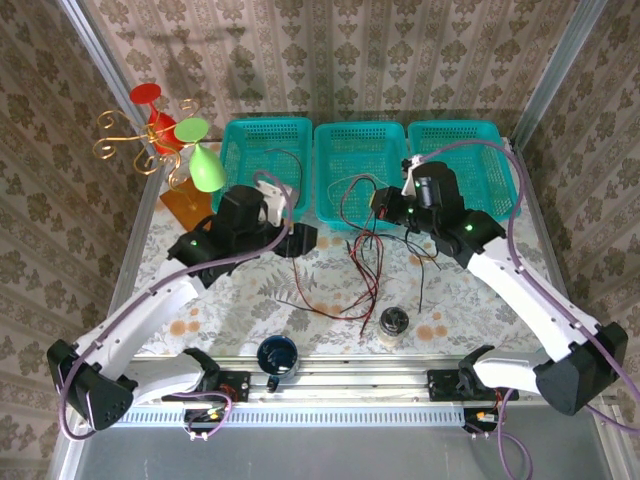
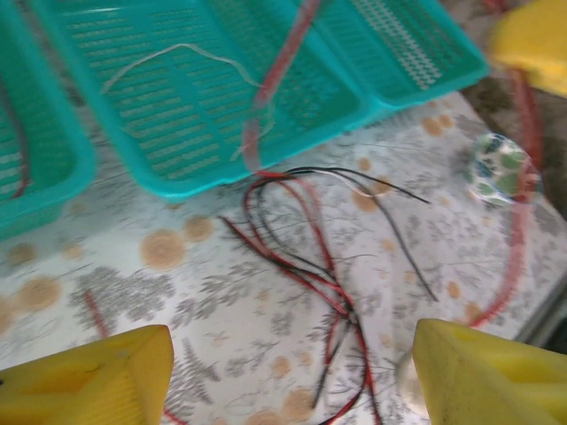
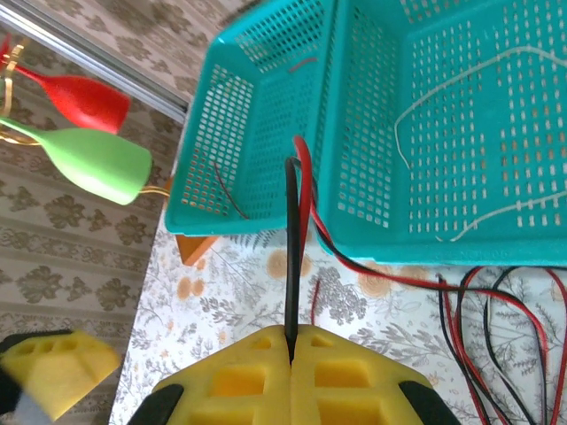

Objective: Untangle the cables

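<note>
right gripper [image 3: 291,338] pinches black cable [image 3: 291,221] rising above it.

No text, label, brand or number can be read anywhere. The pattern on the small jar lid [image 1: 394,321], near the front edge of the table [image 1: 230,300], is too blurred to tell.

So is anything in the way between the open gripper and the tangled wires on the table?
Nothing visible is. The left gripper hangs open above the red and black cables on the tablecloth. The teal basket sits beyond them, not in the path.
</note>
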